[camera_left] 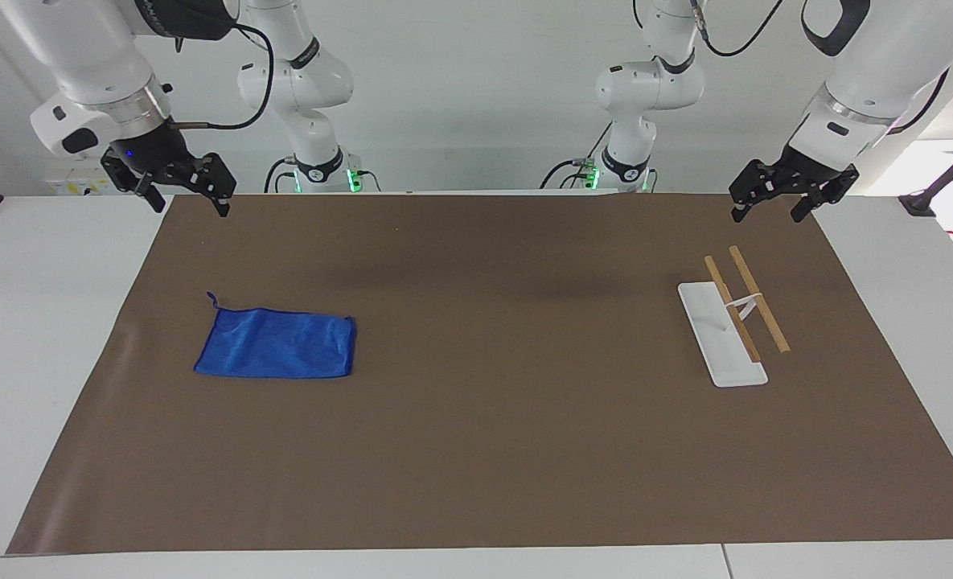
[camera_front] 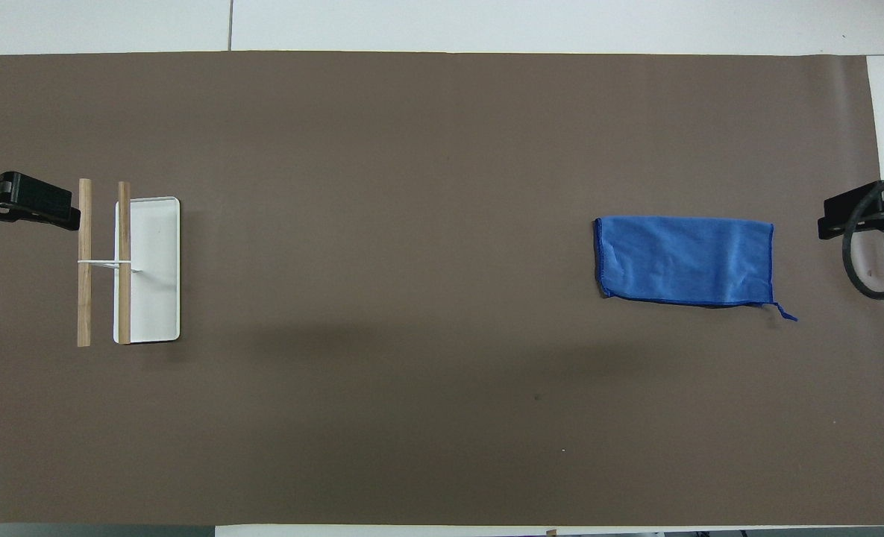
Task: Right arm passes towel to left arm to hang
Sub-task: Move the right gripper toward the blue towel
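Note:
The blue towel lies flat on the brown mat toward the right arm's end of the table, its little corner loop pointing toward the robots. My right gripper, with its blue light, hangs open and empty in the air over the mat's edge by the right arm's base. My left gripper hangs open and empty over the mat's edge at the left arm's end, above the rack's outer side. Neither gripper touches anything.
A towel rack with a white base and two wooden bars stands toward the left arm's end. The brown mat covers most of the white table. A black cable loops off the right wrist.

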Robot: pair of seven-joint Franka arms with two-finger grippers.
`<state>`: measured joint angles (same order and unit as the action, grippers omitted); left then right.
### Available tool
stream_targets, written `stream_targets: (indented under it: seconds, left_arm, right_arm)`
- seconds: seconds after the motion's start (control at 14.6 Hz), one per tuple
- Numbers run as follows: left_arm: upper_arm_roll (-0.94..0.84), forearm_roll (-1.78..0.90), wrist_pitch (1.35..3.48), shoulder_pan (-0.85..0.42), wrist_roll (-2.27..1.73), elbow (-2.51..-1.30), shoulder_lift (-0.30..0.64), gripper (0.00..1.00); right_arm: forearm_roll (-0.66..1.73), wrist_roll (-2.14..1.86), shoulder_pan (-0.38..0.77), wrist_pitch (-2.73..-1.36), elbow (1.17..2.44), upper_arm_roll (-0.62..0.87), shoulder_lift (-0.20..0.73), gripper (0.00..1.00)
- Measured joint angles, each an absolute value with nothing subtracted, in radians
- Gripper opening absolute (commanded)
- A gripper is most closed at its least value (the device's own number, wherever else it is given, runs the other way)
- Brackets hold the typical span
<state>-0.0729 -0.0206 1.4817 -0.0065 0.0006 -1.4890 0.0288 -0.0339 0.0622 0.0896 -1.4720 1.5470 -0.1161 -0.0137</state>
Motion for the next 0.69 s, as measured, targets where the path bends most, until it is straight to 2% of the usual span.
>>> stream_targets:
  seconds: [0.41,0.55,0.69]
  left_arm:
    - [-0.073,-0.021,1.482,-0.007,0.001,-1.489,0.029,1.00]
    - [-0.073,-0.021,1.482,-0.007,0.001,-1.489,0.029,1.00]
    - [-0.073,-0.021,1.482,-0.007,0.001,-1.489,0.029,1.00]
  right_arm:
    - [-0.034,0.062,0.088,-1.514,1.618,-0.118,-0.031,1.00]
    - [-0.034,0.066,0.086,-1.579,1.656,-0.119,-0.042,1.00]
    - [-0.033,0.066,0.078,-1.692,1.750,-0.125,-0.072,1.00]
